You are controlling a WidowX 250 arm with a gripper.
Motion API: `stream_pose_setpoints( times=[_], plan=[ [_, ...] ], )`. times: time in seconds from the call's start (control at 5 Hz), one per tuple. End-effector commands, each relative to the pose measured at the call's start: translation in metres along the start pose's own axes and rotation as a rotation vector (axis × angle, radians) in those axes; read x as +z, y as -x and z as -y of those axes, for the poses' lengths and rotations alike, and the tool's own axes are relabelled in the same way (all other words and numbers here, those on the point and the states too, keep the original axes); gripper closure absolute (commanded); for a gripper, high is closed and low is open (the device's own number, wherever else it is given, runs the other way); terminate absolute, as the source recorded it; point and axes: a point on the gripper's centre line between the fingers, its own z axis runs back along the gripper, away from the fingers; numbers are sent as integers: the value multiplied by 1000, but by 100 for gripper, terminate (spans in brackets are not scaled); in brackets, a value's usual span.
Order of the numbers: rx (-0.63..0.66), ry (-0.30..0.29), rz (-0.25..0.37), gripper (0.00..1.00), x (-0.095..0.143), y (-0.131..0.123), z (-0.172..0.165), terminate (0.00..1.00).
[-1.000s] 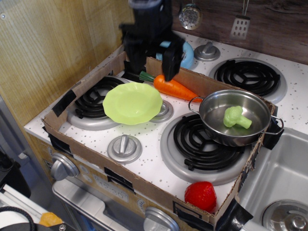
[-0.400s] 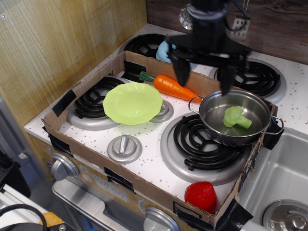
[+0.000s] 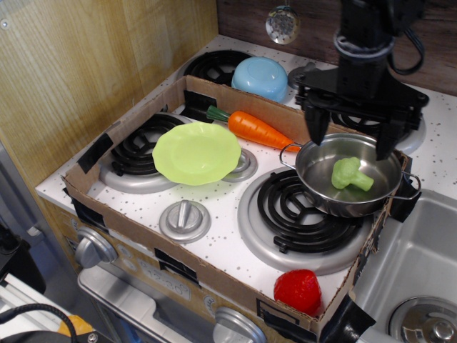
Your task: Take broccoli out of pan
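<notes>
The light-green broccoli [image 3: 350, 174] lies on its side inside the shiny steel pan [image 3: 320, 191], which sits on the front right burner. My black gripper [image 3: 350, 141] hangs open just above the far rim of the pan, one finger [image 3: 313, 127] at the left and the other [image 3: 388, 140] at the right. The broccoli lies just in front of and below the gap between them. The gripper holds nothing.
A lime-green plate [image 3: 197, 152] rests on the left burner. A carrot [image 3: 255, 128] lies behind it. A blue bowl [image 3: 260, 77] sits upside down at the back. A red toy [image 3: 298, 291] lies at the front edge. A cardboard frame [image 3: 128, 221] rings the stove. A sink [image 3: 418, 271] is at right.
My gripper has swung from the back left near the carrot to the right and now hangs over the pan. The broccoli and pan have not moved.
</notes>
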Motion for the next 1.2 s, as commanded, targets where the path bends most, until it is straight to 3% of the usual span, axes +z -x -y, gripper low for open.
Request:
stream_pose_setpoints(
  times=[0.0,0.2,0.6,1.0],
  plan=[
    [-36,31,75,0,-10,-22,13,0],
    [-27,31,57,0,-23,-17,11,0],
    [9,-47,-25,0,-34,-11,11,0],
    [-2,-47,-24,0,-46,-14,14,0]
  ],
)
